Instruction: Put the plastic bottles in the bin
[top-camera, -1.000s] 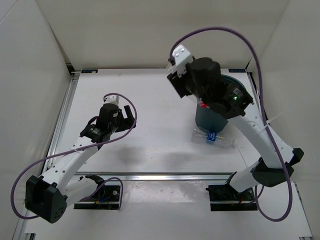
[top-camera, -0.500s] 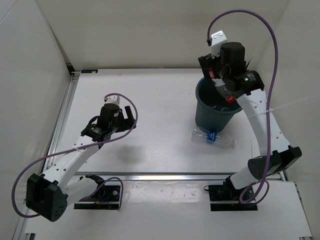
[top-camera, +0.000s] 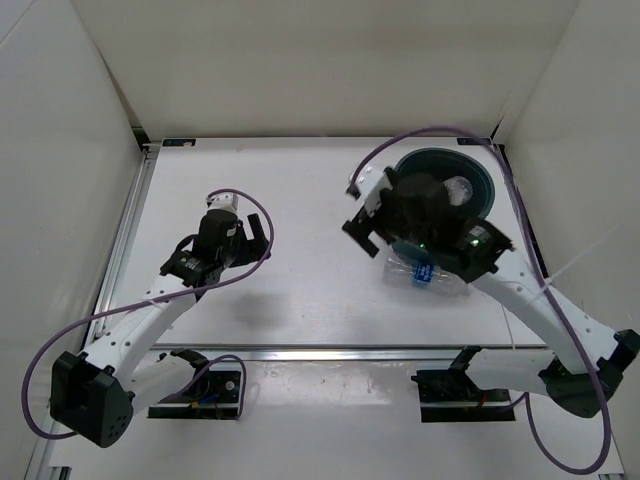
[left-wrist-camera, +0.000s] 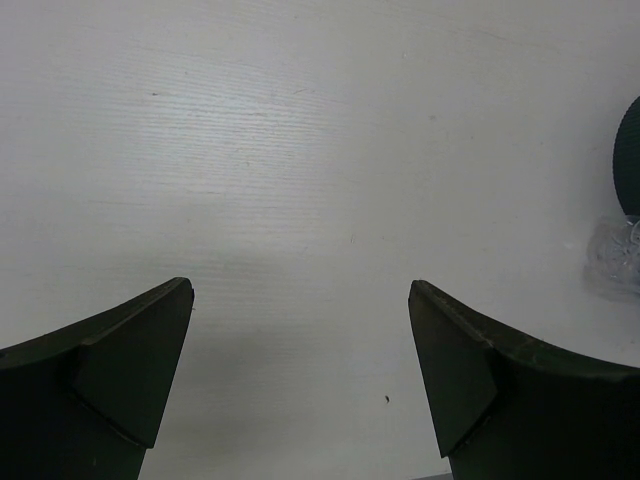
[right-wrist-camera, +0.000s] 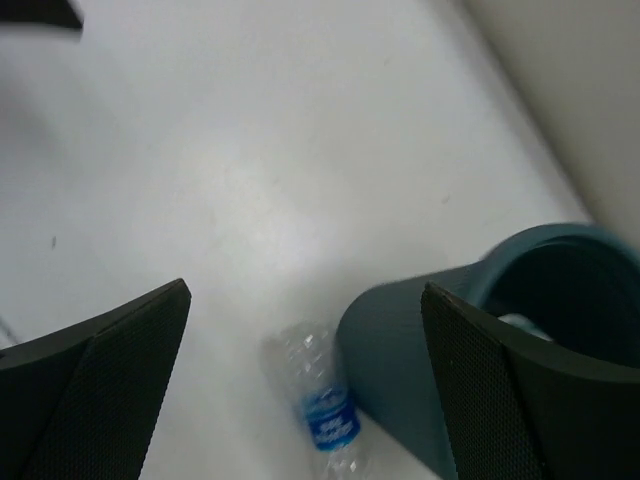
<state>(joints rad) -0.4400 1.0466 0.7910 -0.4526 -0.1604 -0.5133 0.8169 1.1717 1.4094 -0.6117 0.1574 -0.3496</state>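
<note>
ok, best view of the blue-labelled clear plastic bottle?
Right wrist: the blue-labelled clear plastic bottle lies unobstructed beside the round teal-grey plastic bin. Top external: partly under the right arm. Left wrist: only a clear sliver.

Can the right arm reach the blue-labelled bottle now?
Probably yes: the right gripper hangs open and empty near the blue-labelled bottle, which lies uncovered; the bin close beside may crowd one finger.
</note>
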